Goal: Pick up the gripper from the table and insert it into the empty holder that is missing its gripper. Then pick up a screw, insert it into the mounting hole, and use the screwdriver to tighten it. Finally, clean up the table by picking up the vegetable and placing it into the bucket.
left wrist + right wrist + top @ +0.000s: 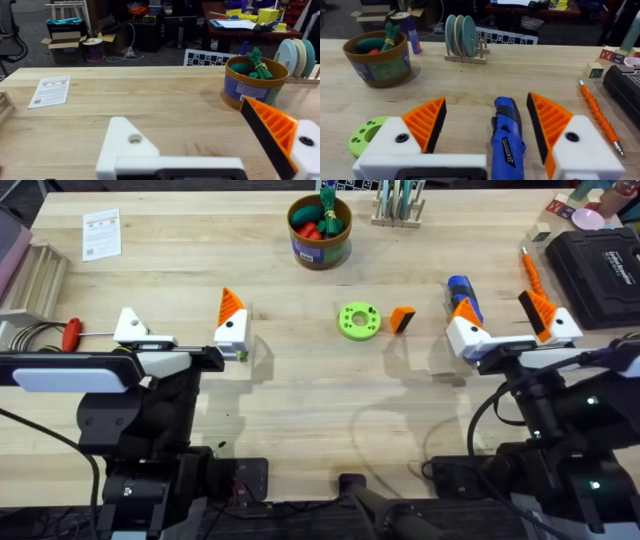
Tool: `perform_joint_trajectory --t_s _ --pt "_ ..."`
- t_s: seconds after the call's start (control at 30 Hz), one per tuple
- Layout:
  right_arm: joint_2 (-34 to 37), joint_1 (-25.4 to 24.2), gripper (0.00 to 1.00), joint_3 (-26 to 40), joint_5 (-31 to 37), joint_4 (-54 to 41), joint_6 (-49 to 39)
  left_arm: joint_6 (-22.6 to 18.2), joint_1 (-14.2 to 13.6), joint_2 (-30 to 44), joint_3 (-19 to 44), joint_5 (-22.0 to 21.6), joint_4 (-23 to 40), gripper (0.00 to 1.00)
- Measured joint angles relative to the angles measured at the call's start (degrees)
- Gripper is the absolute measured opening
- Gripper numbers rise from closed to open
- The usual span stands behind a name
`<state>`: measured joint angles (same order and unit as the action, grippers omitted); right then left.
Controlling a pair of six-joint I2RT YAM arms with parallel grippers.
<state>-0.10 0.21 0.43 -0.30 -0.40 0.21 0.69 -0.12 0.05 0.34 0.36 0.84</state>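
Screwdriver (507,134) lies between right fingers (426,122) (wrist view).

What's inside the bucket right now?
The bucket holds toy vegetables heaped together: a red piece, green ones and a bit of orange. Whatever lies beneath that pile, down to the bottom, is covered.

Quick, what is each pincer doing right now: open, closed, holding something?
Left pincer: open, empty, one orange finger missing.
Right pincer: open, empty, straddling the blue screwdriver.
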Motion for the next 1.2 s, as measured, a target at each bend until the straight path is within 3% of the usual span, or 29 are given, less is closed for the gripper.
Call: perform_joint_trajectory --t_s 0.3,0.43,0.57,0.67,0.83,1.0,1.2 --pt "0.0 0.0 0.978 0.0 -0.1 0.0 0.0 0.0 0.0 0.0 0.0 0.0 -0.1 0.986" --pt "0.0 0.0 0.977 0.0 -0.3 3.4 0.0 0.0 0.0 0.0 0.1 -0.1 -4.2 0.986" --pt "0.0 0.0 0.978 1.7 -0.6 4.7 1.2 0.0 0.0 0.0 3.2 -0.6 0.7 0.986" --pt "0.5 0.0 0.978 6.7 -0.6 2.1 1.6 0.0 0.0 1.2 10.7 -2.1 8.5 0.986" --pt "4.5 0.0 0.977 19.2 -0.7 -6.2 2.0 0.0 0.0 8.7 28.3 -4.9 22.5 0.987" --pt "15.2 0.0 0.977 32.8 -0.7 -19.4 2.2 0.0 0.0 21.7 43.7 -6.1 37.2 0.986" --pt "30.8 0.0 0.977 47.3 -0.7 -34.5 2.4 0.0 0.0 37.6 55.8 -6.2 47.7 0.986"
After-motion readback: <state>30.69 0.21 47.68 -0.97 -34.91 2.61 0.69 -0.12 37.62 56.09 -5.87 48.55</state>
